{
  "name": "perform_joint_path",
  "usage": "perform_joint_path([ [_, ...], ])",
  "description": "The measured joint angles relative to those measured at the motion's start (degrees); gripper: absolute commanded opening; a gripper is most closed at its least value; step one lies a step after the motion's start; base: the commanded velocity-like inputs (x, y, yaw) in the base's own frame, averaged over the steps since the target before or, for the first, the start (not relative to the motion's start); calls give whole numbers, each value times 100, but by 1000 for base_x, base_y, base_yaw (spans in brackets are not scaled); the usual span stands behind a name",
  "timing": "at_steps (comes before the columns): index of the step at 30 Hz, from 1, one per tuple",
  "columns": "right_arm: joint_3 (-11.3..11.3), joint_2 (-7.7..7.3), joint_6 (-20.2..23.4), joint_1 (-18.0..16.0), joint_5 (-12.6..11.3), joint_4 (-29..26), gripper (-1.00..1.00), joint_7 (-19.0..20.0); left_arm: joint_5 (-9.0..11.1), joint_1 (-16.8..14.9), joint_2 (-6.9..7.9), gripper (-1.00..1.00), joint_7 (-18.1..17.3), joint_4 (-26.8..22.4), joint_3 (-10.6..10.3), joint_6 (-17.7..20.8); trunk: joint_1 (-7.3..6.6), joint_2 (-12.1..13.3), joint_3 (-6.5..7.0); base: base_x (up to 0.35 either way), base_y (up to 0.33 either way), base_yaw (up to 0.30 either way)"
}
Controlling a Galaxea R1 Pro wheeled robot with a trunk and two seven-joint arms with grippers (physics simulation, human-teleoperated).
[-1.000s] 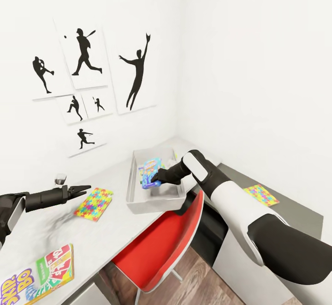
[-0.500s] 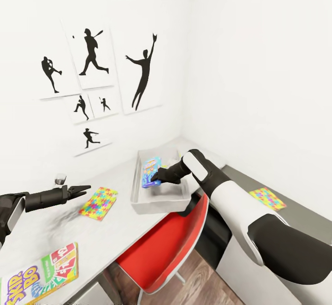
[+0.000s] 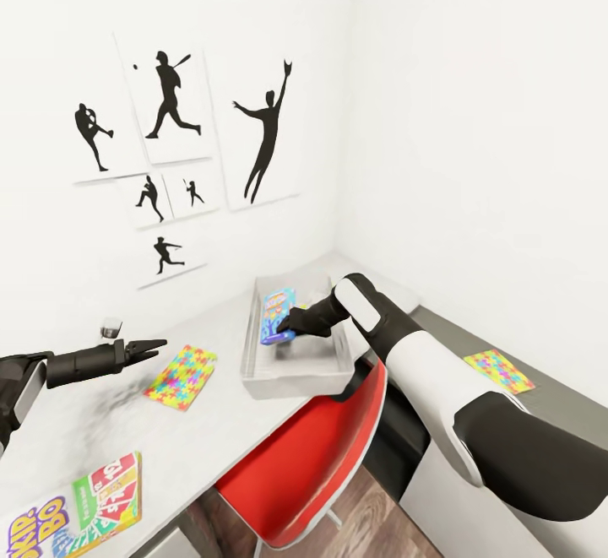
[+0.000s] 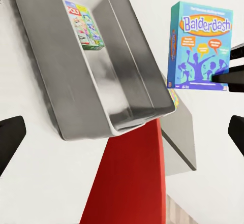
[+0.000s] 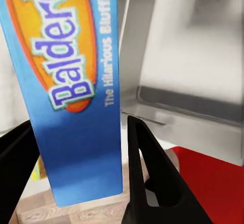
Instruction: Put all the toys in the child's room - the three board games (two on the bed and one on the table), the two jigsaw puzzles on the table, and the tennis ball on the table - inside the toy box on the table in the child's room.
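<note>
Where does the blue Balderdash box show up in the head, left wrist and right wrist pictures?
Head view: the Balderdash box is near the middle, held by the right claw over the grey bin.
Left wrist view: upper right, its front facing the camera.
Right wrist view: filling the left side, seen close between the claw's fingers.
Shared landmark: the red chair, next to the bin in all three.

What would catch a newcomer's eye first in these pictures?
Probably the blue Balderdash box, clamped upright in the right pincer over the grey toy box on the pale table; a colourful game box already lies inside. Next come the red chair tucked under the table and the black athlete silhouettes on the white wall. The left pincer hovers open beside a bright jigsaw puzzle.
</note>
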Motion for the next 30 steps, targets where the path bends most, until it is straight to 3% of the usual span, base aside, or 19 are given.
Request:
perform_joint_path([
  [14,19,0,0,0,8,67,-100,-25,8,5,1,100,-5,-2,2,-13,1,0,0,9,0,0],
  [20,229,0,-1,2,20,498,-100,-184,9,5,6,100,-13,-3,2,-17,1,0,0,0,0,0],
  [30,275,0,2,1,12,685,-100,-342,9,9,15,100,-24,-1,10,-23,1,0,0,0,0,0],
])
